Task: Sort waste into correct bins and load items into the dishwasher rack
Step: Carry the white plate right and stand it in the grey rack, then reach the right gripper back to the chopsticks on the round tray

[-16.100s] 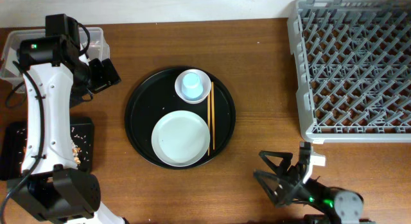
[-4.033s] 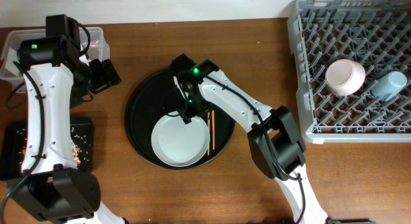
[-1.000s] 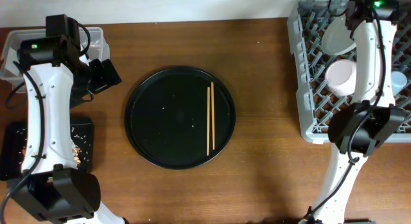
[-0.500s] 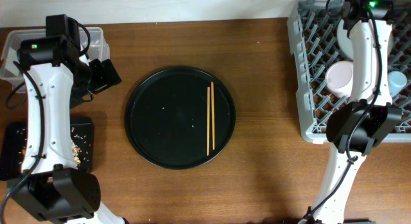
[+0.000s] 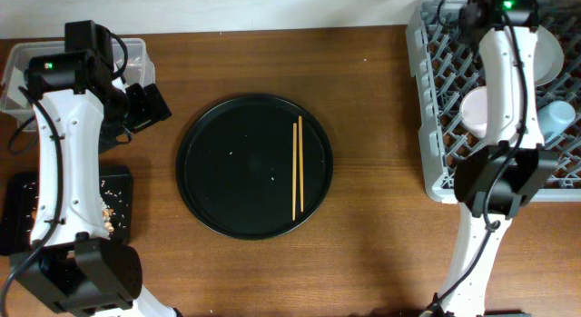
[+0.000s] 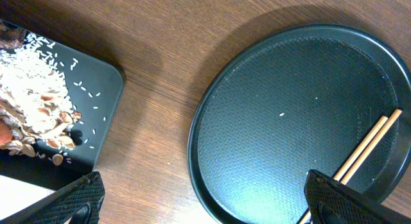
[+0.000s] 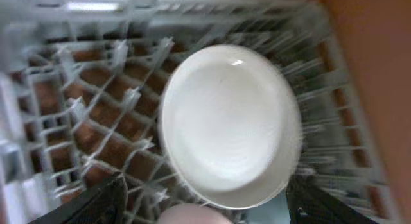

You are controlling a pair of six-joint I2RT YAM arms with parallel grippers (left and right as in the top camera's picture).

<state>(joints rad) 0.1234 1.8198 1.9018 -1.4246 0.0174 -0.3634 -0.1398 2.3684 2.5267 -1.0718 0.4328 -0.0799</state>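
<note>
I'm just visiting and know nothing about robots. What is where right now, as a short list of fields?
In the grey rack: white plate, pinkish bowl, light-blue cup
On the round black tray: chopsticks
In the flat black tray: rice scraps
Right end effector: open, over the plate
Left end effector: open, holding nothing
</note>
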